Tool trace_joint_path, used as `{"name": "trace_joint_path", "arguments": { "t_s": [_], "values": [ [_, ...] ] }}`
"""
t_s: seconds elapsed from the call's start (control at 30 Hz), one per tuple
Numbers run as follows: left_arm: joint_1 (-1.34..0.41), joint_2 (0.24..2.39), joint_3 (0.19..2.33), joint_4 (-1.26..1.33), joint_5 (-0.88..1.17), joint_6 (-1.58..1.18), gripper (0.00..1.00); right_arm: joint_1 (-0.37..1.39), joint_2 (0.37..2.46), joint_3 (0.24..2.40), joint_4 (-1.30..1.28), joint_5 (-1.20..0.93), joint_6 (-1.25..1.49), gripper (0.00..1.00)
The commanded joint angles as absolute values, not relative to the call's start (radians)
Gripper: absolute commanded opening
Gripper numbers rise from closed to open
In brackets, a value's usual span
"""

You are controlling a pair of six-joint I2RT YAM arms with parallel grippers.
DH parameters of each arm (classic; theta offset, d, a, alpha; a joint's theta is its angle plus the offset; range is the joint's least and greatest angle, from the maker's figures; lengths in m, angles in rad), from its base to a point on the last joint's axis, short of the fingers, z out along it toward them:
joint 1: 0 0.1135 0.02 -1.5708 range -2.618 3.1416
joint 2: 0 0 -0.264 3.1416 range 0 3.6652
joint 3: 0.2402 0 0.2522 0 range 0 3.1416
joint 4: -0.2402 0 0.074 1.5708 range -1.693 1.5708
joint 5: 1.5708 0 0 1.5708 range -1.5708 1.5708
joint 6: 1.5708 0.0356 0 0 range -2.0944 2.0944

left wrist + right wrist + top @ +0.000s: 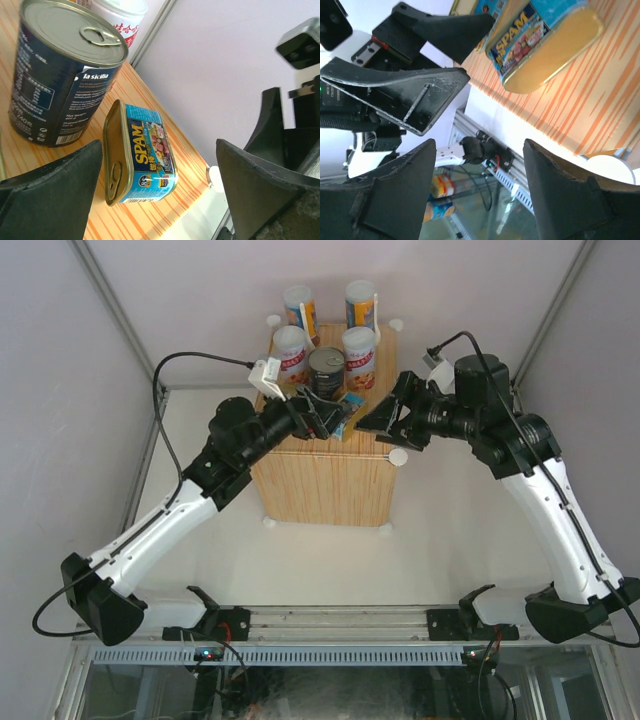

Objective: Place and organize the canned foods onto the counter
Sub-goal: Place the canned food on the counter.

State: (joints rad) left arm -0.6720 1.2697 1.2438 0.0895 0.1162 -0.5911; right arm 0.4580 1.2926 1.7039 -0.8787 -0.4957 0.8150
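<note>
Pincers both stand wide and hold nothing: the left pincer (322, 418) has its fingers (55, 195) either side of a Spam tin (142, 150), and the right pincer (480, 147) hangs just right of that tin. The tin stands on edge on the counter (330, 485), near its right side, just nearer than a dark can (326, 370). White-red cans (291, 350) flank the dark can left and right, and two tall cylinders (360, 302) stand at the far edge.
</note>
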Motion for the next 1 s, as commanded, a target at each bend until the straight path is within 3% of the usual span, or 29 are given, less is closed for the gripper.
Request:
{"name": "trace_joint_path", "arguments": {
  "t_s": [0.0,0.5,0.8,0.97],
  "values": [
    [-0.675,1.206,1.309,0.065,0.067,-0.569,0.98,0.515,1.338,1.826,-0.965,-0.279,0.704,0.7],
    [-0.675,1.055,1.232,0.061,-0.036,-0.564,0.96,0.772,1.554,2.141,-1.146,0.345,0.773,0.69],
    [-0.667,0.972,1.178,0.064,-0.057,-0.561,0.96,0.877,1.705,2.371,-1.329,0.53,0.909,0.73],
    [-0.667,0.949,1.159,0.064,-0.057,-0.56,0.96,0.928,1.738,2.395,-1.333,0.61,0.943,0.8]
  ]
}}
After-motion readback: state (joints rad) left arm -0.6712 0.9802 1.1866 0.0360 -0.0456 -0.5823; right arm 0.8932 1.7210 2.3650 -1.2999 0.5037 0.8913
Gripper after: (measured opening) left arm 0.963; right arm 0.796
